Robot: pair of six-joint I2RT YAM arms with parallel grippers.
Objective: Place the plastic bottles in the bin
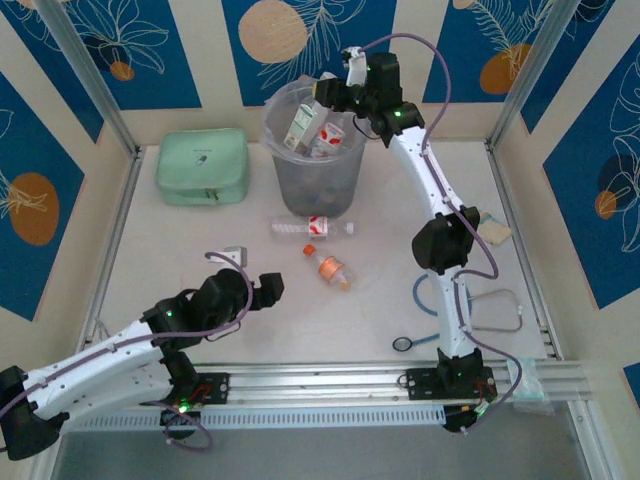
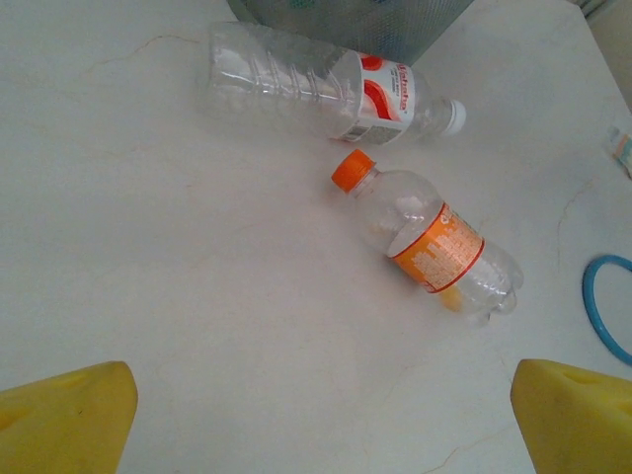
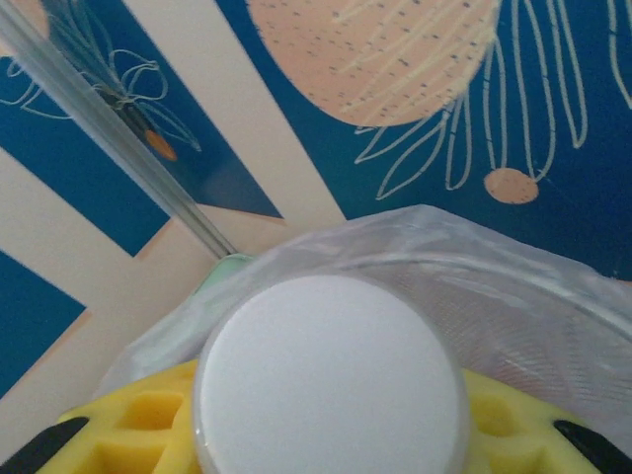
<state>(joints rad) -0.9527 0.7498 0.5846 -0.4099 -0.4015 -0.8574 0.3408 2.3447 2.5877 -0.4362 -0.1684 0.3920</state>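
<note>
1. Right gripper [image 1: 333, 92] is clamped on a white plastic bottle, tilted above the mouth of the round translucent grey bin [image 1: 322, 178]. In the wrist view its white round end [image 3: 331, 380] sits between yellow fingers [image 3: 148, 415].
2. Judgement: release only once the bottle is wholly inside the rim, since the loose bag liner may snag it.
3. Left gripper [image 2: 321, 425] is spread wide and empty, well above the table [image 1: 180, 240].
4. Just before the bin lie a clear ribbed bottle with a red-white label and white cap [image 2: 326, 87] and an orange-capped bottle with an orange label [image 2: 430, 237], on their sides and apart.
5. Both look smooth, round and light, so likely to roll. Best pinched across the body.
</note>
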